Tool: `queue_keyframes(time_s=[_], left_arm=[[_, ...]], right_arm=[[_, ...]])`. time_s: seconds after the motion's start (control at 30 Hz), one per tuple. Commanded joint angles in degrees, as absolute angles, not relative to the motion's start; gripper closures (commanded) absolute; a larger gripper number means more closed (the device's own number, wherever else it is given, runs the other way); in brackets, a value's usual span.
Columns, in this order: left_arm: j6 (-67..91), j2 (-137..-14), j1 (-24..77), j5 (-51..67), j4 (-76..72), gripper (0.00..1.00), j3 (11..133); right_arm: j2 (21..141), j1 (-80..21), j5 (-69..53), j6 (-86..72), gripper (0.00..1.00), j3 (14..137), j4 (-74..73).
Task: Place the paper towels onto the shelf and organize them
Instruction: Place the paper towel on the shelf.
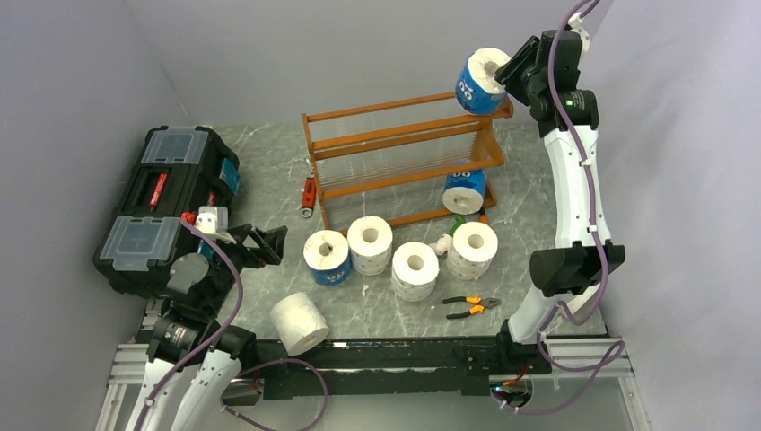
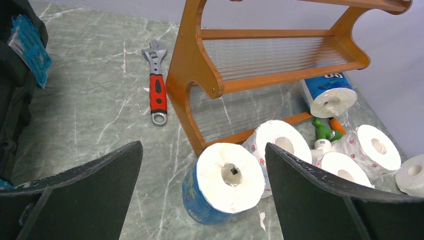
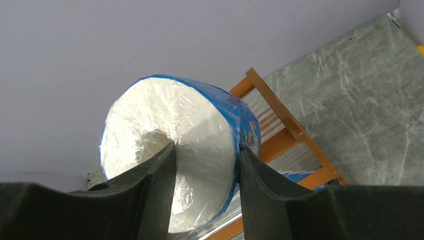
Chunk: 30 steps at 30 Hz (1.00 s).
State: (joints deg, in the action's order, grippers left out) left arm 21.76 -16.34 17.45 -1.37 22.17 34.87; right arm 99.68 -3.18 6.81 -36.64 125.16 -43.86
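Observation:
My right gripper [image 1: 502, 74] [image 3: 207, 146] is shut on a blue-wrapped paper towel [image 1: 480, 83] [image 3: 165, 115], one finger in its core and one outside its wall. It holds the roll in the air above the right end of the orange-brown shelf [image 1: 395, 157] [image 3: 280, 120], by the top tier. A second blue roll [image 1: 465, 190] [image 2: 330, 95] lies at the shelf's bottom right. A third blue roll [image 1: 327, 258] [image 2: 227, 182] stands on the table, ahead of my open left gripper [image 1: 269, 244] [image 2: 202, 146]. Three white rolls [image 1: 415, 269] stand beside it; another [image 1: 299, 322] lies near the front edge.
A black toolbox [image 1: 170, 202] with clear lids fills the left side, right beside my left arm. A red-handled wrench [image 1: 308, 193] [image 2: 157, 95] lies left of the shelf. Orange pliers [image 1: 471, 307] and a green-and-white tool [image 1: 449, 238] lie among the rolls.

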Motion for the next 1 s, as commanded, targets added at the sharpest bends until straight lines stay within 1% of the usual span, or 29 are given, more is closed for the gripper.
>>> queue_keyframes(time_s=[0.0,0.67,0.83,0.97], left_arm=[[21.6,-17.0,17.6,-1.2,21.6,0.01,35.6],[21.6,-17.1,17.6,-0.7,21.4,0.01,35.5],[21.6,-17.0,17.5,-0.9,21.5,0.01,35.5],[21.6,-16.8,17.5,-1.1,21.7,0.01,35.5]], right_arm=[[99.5,-2.7,4.8,-37.1,0.67,128.8,-41.0],[102.4,-0.7,4.1,-36.6,0.64,130.3,-43.6],[103.4,-0.5,3.3,-36.8,0.59,131.7,-44.1],[103.9,-0.5,2.8,-37.0,0.49,132.1,-44.4]])
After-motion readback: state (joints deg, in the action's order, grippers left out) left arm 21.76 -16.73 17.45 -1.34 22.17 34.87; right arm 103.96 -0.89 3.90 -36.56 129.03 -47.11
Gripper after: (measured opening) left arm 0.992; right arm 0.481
